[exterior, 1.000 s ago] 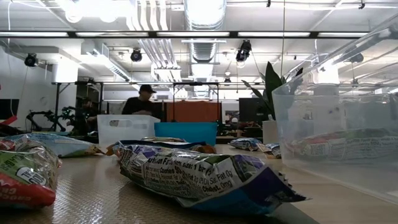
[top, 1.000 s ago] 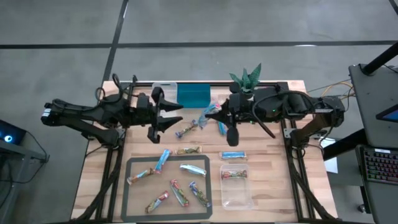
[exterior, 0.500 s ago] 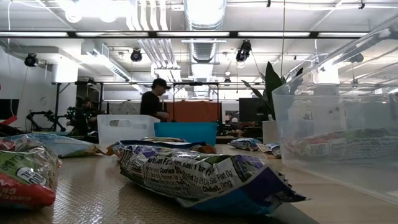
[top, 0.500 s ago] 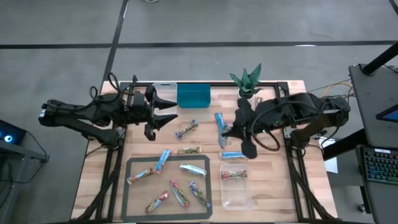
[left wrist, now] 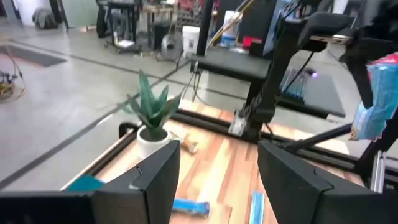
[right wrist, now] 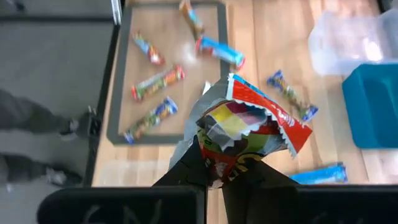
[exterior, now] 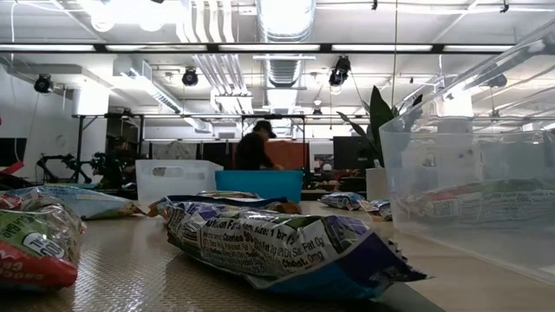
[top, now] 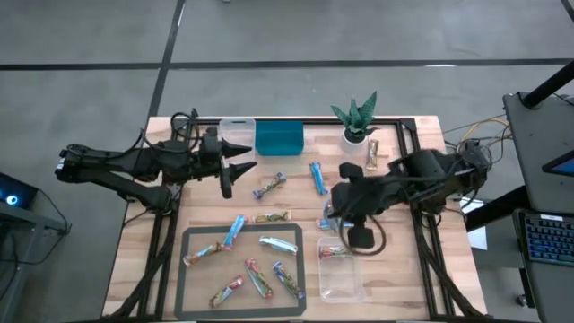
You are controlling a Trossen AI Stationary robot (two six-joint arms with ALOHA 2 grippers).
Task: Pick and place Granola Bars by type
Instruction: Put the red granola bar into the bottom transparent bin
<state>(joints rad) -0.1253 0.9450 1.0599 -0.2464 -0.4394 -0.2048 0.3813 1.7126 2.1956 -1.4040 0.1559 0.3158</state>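
Right pincer [right wrist: 214, 171] clenched on a red/multicolour bar [right wrist: 249, 127] by its crimped end, above desk [top: 395, 260] near clear tub [top: 341, 269] — light, crinkly, slippery foil, so grip seam not middle; left pincer [top: 235, 161] released, empty, near teal bin [top: 279, 138].

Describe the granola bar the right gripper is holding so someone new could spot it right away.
Find the clear tub at the table's near right. Just above it hangs the right gripper, shut on a granola bar. Unlike the bars lying flat, it is lifted off the table, with a red, yellow and silver wrapper.
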